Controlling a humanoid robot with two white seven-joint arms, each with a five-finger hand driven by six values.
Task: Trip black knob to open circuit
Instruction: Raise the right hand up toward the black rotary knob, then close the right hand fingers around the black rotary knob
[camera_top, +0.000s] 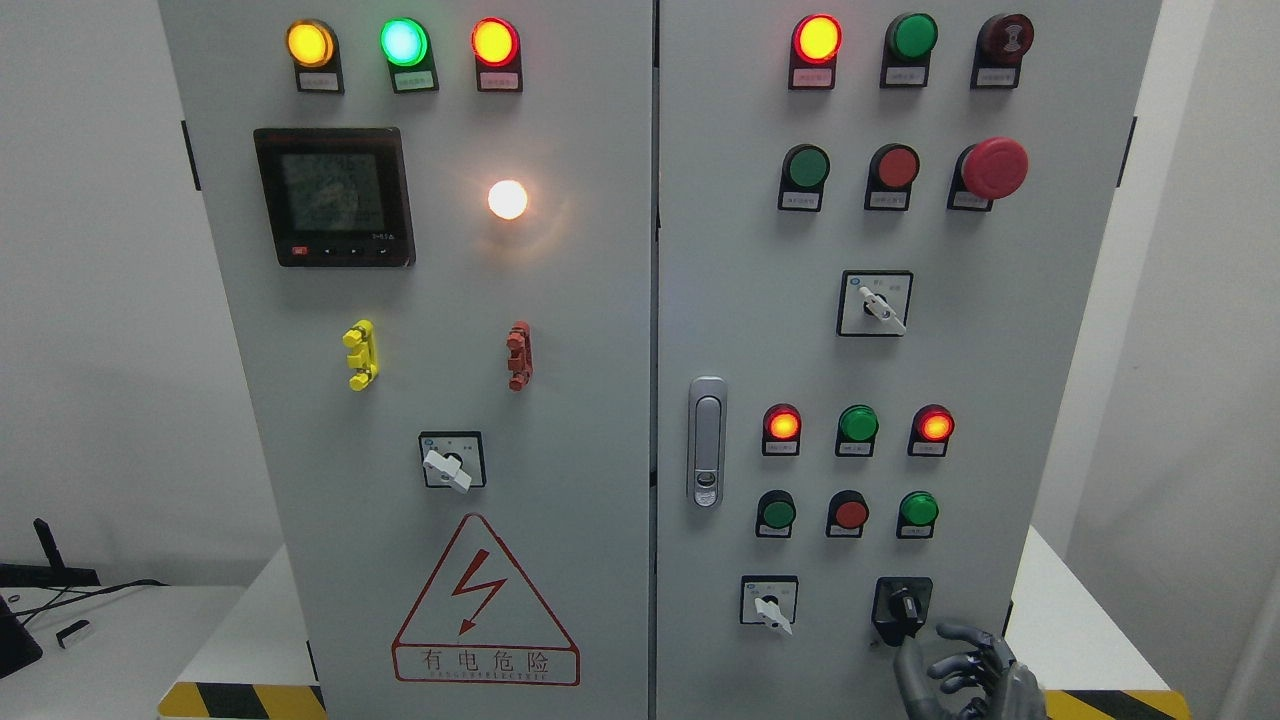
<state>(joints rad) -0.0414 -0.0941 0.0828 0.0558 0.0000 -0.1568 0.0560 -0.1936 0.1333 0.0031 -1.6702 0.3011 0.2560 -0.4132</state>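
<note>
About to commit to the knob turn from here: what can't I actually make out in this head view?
- Right robot hand: palm and wrist cut off by the bottom edge.
- Black knob: whether the fingertip just below it touches it; too small to tell.
- Labels under the indicator lamps: print too small.
- Meter screen: digits blurred.
- Left arm: out of view.

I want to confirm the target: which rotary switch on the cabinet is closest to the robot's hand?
The black knob at the right door's bottom, just above the right hand; the other three have white handles.

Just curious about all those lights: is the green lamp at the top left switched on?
On. The green lamp glows brightly, unlike the dark green one on the right door.
</note>
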